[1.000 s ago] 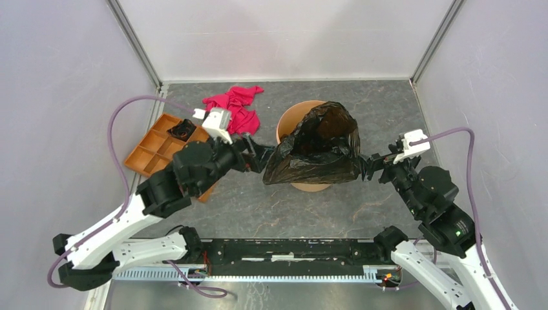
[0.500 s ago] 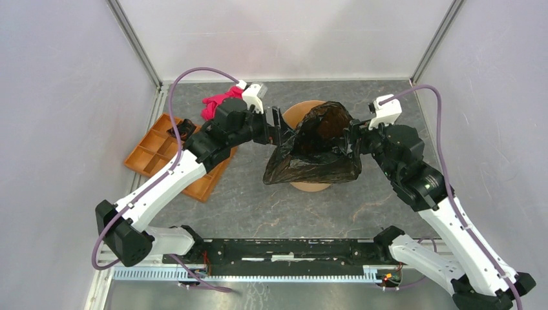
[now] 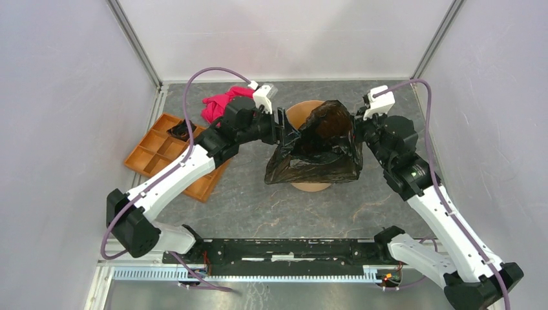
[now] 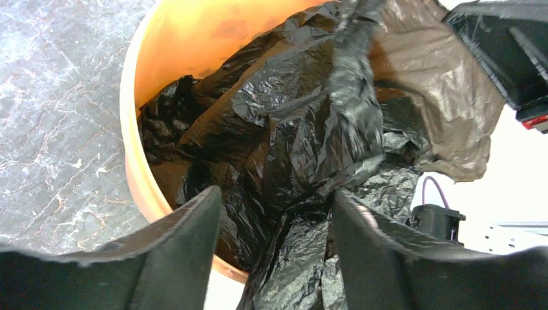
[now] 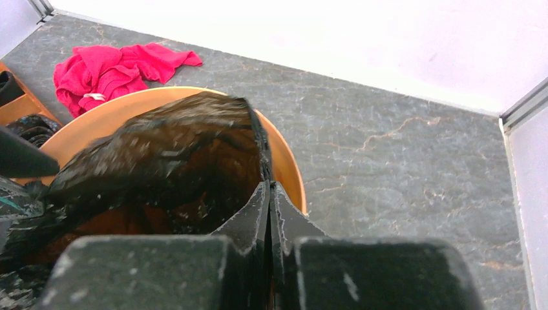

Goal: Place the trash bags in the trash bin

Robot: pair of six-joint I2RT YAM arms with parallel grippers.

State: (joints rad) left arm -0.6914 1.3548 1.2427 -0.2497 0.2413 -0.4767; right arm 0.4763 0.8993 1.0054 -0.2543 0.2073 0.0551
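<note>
The black trash bag (image 3: 316, 152) hangs over the trash bin (image 3: 295, 112), part inside it and part down its near side. The right fingers (image 5: 249, 223) are pressed together, pinching the bag's edge above the bin. The left fingers (image 4: 187, 239) are spread wide over the bin's rim, with the bag between them

The trash bag (image 3: 316, 155) is showing glossy black with pale glints along its creases, and is looking see-through brown where the film is stretching thin. The bin (image 4: 194, 39) is glowing terracotta orange, lighter and yellower inside. The cloth (image 3: 223, 106) is showing pink-red, and the tray (image 3: 145, 155) a flat orange. The table (image 3: 258, 200) is showing dark grey stone veined with pale and rusty lines. The left arm (image 3: 174, 177) and right arm (image 3: 446, 219) are wearing white and black, trailing purple cables (image 3: 220, 68). The walls (image 3: 64, 97) are looking pale lilac-grey.
</note>
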